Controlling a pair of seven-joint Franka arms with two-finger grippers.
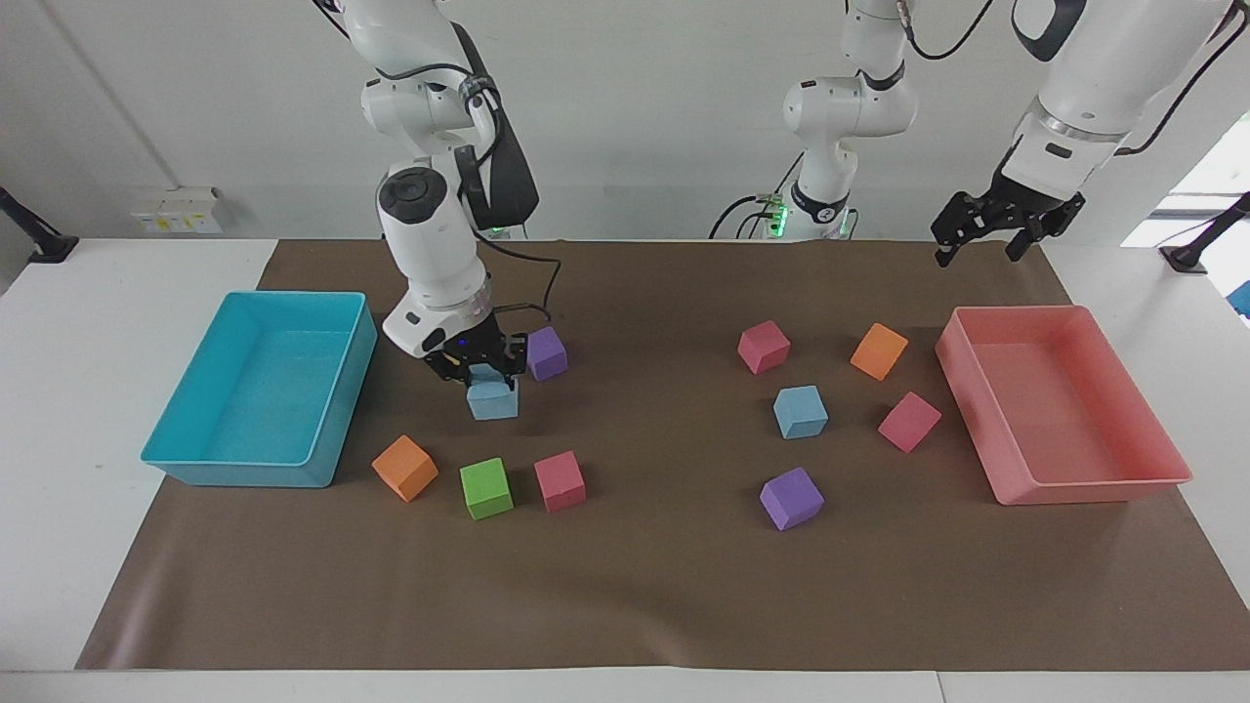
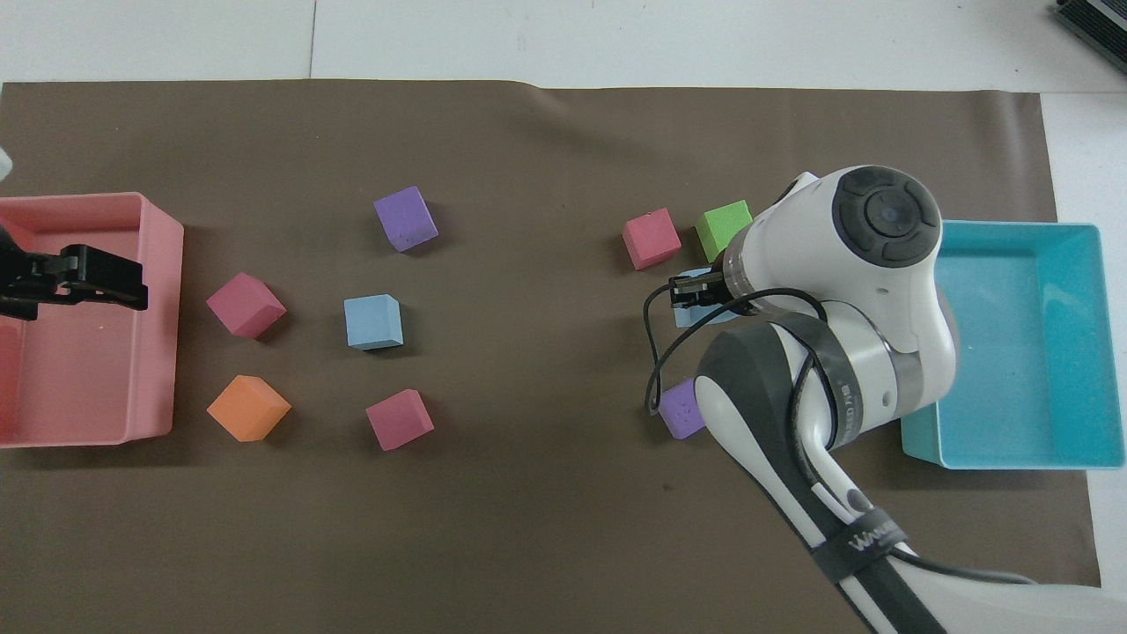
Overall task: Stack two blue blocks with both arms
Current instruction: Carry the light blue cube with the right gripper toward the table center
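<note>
- Now, your right tool [image 1: 482, 373] was closed on one blue block [image 1: 493, 402], over the mat beside a purple cube [image 1: 545, 352].
- The second blue block [image 1: 800, 411] lay toward the left arm's end.
- Your left tool [image 1: 984, 237] waited wide open by the pink tray [image 1: 1074, 488].
- The foam looked light and soft, so grip opposite flat faces gently.
- From above, the right arm hid most of the held block, and you couldn't tell whether it cleared the mat.

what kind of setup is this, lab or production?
Looks like a robot lab bench: two white arms at a table with a brown mat, foam cubes and two plastic trays, bare wall with cabling.
</note>
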